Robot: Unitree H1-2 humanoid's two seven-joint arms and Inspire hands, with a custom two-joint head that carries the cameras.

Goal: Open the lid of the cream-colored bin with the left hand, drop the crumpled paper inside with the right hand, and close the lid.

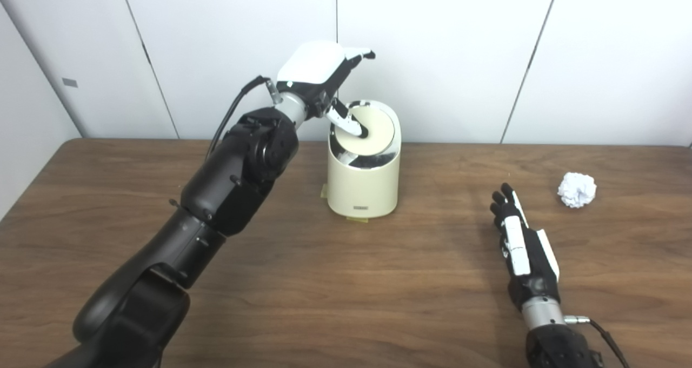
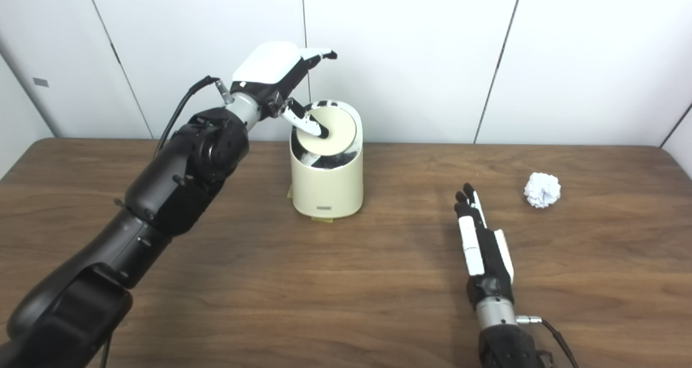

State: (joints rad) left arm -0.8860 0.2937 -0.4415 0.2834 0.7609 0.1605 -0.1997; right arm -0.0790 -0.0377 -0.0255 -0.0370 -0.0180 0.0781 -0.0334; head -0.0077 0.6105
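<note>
On the far middle of the brown wooden table [image 1: 303,281] stands the cream-colored bin [image 1: 364,189], upright, close to the white panel wall [image 1: 448,54]. Its round lid [image 1: 367,132] is closed, seated in its shiny chrome ring, which shows dark reflections. The left hand [image 1: 319,73] hangs above the bin's left rim, its white back turned upward; one of its fingers [image 1: 346,122] reaches down and touches the lid's face, and the others point to the right, spread over the bin and gripping nothing. The left arm runs from the near left corner up to that hand.

Well to the right of the bin, near the table's right edge, lies the crumpled paper [image 1: 577,189], a white ball, by itself on the wood. The right hand [image 1: 521,246] rests low over the table on the near right, released, fingers straight and pointing away toward the far side. It is near the paper but apart from it, sitting left of and nearer than the ball.
</note>
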